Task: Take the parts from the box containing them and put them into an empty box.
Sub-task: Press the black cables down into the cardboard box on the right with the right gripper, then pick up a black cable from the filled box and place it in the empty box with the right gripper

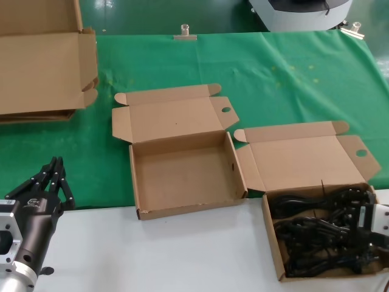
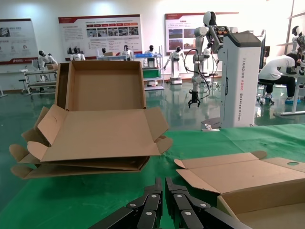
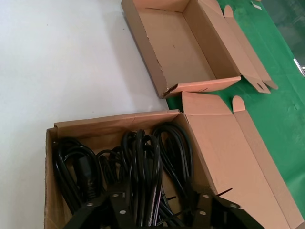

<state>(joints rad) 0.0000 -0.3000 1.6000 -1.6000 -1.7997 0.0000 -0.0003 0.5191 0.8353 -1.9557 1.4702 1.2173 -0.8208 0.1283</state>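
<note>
The table (image 1: 152, 255) is white along its near edge and covered with green cloth (image 1: 273, 79) farther back, and most of the white strip lies bare between the two arms. The empty box (image 1: 182, 173) sits about midway along the near edge, straddling the line where cloth meets white, its lid folded back flat on the green; it is plain corrugated brown card, shallow and square, with rounded tabs and a finger hole. Just beside it, toward the near right corner, the full box (image 1: 276, 243) holds the cords (image 1: 310, 234), glossy black loops lying side by side with moulded plugs showing among them. The two boxes stand close, with only a narrow gap at their corners. The right gripper (image 1: 355, 228) is down inside the full box over the cords, fingers (image 3: 119, 205) spread on either side of a bundle; from the wrist view they look parted, though whether they touch the cords I cannot tell. The left gripper (image 1: 55, 176) hangs near the left edge, fingers closed to a point, holding nothing. Open cardboard (image 1: 42, 67) boxes are stacked at the far left corner.
</note>
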